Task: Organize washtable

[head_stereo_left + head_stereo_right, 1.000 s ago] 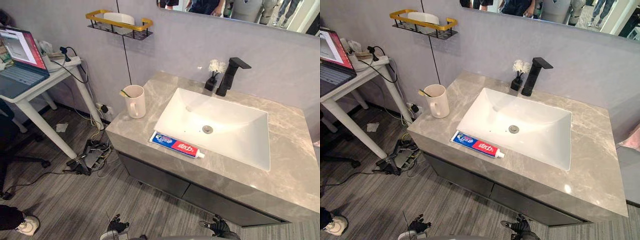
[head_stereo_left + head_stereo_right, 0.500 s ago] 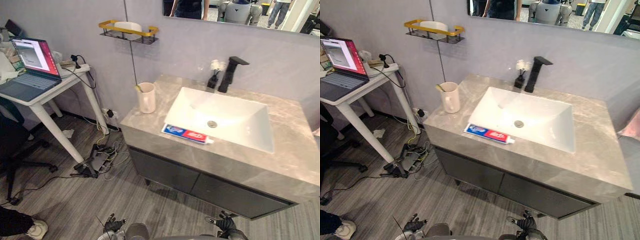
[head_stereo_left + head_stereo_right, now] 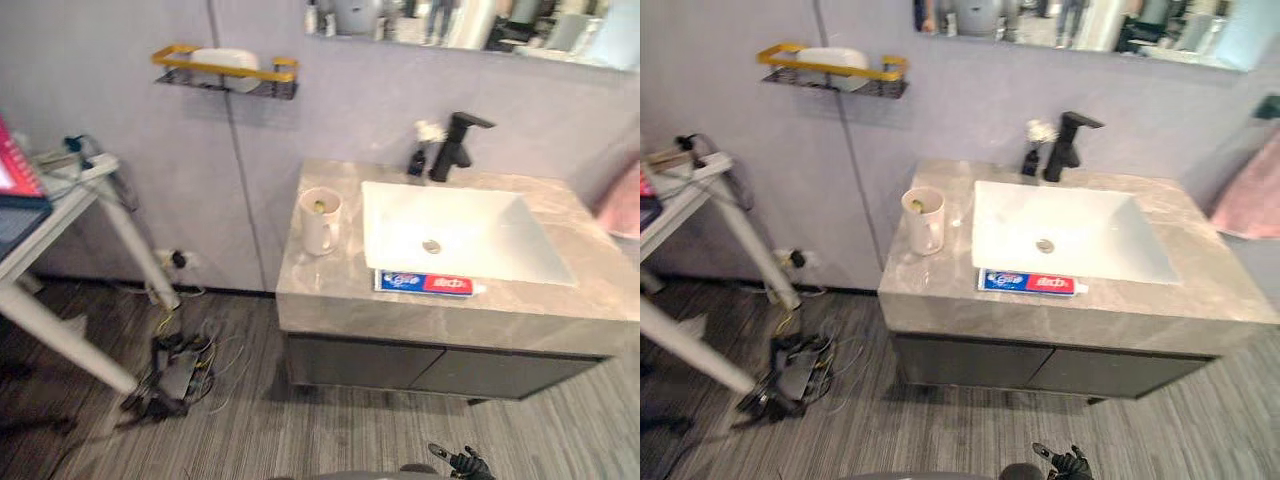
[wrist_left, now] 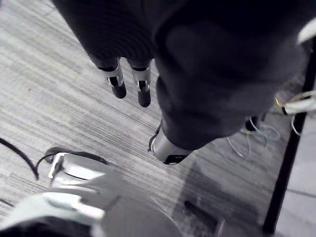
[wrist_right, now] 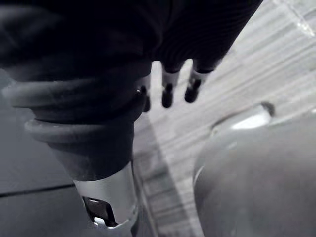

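**Left eye view.** The tube [image 3: 425, 283] lies flat on the front strip of the surface [image 3: 320, 285], just in front of the sink [image 3: 470, 220], with its cap toward the robot's right. The cup [image 3: 319, 220] stands upright beside the sink's left rim and holds a yellowish item [image 3: 319, 206] too small to identify. The right robot hand [image 3: 462, 464] shows at the lower edge, low over the floor [image 3: 200, 430] and well apart from both objects.

**Right eye view.** The layout is the same. A tap [image 3: 1064, 145] stands behind the sink, and a shelf [image 3: 830, 70] hangs on the wall to the left of the surface.

**Left wrist view.** The left robot hand [image 4: 143, 89] points down at the floor, its fingers loosely extended and gripping nothing.

**Right wrist view.** The right robot hand [image 5: 168, 91] likewise hangs over the floor with its fingers extended and empty.

**Handling (judged).** The tube is probably light, soft and glossy. It would dent and may slip, so a pinch from above across the middle of its body suits it. The cup looks rigid and breakable, and is best taken around its body or by the handle. Either robot hand would first need raising to the level of the surface.
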Controlling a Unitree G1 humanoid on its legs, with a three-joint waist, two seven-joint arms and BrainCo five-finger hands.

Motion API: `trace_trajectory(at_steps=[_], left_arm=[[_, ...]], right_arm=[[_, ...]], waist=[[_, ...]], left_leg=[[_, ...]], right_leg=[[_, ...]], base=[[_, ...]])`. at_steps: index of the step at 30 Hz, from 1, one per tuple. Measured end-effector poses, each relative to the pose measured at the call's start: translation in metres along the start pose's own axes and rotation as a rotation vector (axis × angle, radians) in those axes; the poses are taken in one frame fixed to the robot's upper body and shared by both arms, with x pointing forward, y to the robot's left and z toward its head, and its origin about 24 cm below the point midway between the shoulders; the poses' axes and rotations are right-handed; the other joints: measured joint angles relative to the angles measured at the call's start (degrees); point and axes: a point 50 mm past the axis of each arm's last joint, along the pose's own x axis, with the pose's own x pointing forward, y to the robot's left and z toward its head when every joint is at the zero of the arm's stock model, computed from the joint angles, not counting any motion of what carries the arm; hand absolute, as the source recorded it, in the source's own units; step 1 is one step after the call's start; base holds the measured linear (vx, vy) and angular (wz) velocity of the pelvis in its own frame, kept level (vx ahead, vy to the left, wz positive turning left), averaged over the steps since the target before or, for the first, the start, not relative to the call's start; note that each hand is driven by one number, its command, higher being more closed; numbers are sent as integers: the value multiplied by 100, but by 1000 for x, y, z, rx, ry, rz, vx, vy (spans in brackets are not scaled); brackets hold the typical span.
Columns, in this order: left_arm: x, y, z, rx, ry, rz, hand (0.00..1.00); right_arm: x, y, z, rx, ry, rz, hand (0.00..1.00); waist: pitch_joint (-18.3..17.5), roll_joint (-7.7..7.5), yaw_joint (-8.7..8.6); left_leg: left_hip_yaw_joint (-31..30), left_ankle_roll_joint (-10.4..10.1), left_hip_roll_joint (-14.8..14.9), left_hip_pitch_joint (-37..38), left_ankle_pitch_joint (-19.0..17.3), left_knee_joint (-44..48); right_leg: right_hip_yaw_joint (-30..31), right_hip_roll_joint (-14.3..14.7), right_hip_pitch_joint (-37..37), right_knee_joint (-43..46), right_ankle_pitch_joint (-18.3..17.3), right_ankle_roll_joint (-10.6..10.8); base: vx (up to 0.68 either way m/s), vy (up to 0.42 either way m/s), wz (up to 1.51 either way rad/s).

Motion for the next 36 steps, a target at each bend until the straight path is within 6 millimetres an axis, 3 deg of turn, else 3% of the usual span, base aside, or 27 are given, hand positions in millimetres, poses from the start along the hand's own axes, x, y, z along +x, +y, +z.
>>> trace_trajectory(at_steps=[2,3,5,6,7,8,9,10,14,16,17,30,36], left_arm=[[1,-6,7,16,-17,-28,0],[2,-6,8,11,-15,-28,0],[1,-4,6,-15,-4,-19,0],[2,1,8,-9,-19,-12,0],[1,-1,4,4,-11,-14,0],[0,-3,0,2,-3,-17,0],[-1,-1,-4,9,11,-10,0],[-2,2,-9,11,24,-2,0],[-1,13,-5,50,13,13,0],[-1,15,-4,63,11,7,0],[0,9,0,129,0,-22,0],[1,3,7,246,-23,-49,0],[2,1,8,280,-24,-78,0]], right_arm=[[0,0,1,-23,-7,-11,0],[0,0,0,-34,-5,-10,0],[0,1,0,-102,-9,7,0],[-1,3,-4,-139,8,20,0],[-2,-6,-14,-142,44,17,0],[-2,-10,-13,-156,43,17,0],[-2,-14,-15,-184,54,22,0],[-2,-15,-16,-183,64,28,0],[-5,-4,-29,-174,101,63,0],[-6,-2,-34,-198,119,72,0],[-5,-5,-31,-279,108,99,0],[-6,-9,-32,-206,115,75,0],[-6,-28,-34,130,135,-50,0]], waist=[[2,36,3],[-1,46,16],[-16,-70,56],[64,-306,75],[25,-216,48],[28,-161,29],[-5,-135,202],[-49,-154,248],[-97,-433,257],[-118,-486,260],[110,-316,304],[135,-307,311],[224,-330,311]], left_leg=[[260,-61,-13,314,126,-421],[305,-71,-24,334,132,-418],[391,-340,-212,112,294,160],[297,-93,-316,-155,113,412],[266,-329,-157,-117,597,-845],[410,-250,-32,-109,1105,-1030],[477,-288,-137,98,1173,-1250],[554,-208,-237,231,1253,-1541],[536,-231,-298,338,1514,-2100],[535,-252,-298,393,1537,-2202],[543,-241,-369,686,1868,-2746],[367,-241,-381,629,1868,-2740],[417,-229,-405,623,1836,-2669]], right_leg=[[-884,554,54,-351,-259,-207],[-1057,645,180,-726,-216,-302],[-1062,526,713,-1571,-40,-235],[-1020,214,927,-1840,57,-103],[-1074,223,1080,-2039,183,17],[-1069,219,1147,-2172,233,57],[-983,153,1255,-2393,331,97],[-922,106,1283,-2504,339,121],[-941,125,1156,-2556,355,144],[-943,165,1189,-2610,356,144],[-940,213,1308,-2871,360,170],[-1116,213,1382,-2978,375,186],[-994,212,1429,-3170,507,167]], base=[[177,122,-63],[201,95,-67],[126,78,-42],[97,28,8],[101,14,22],[150,59,-3],[152,131,-32],[125,136,-41],[107,32,-1],[59,-11,1],[0,0,0],[-2,-8,6],[-17,-19,-11]])
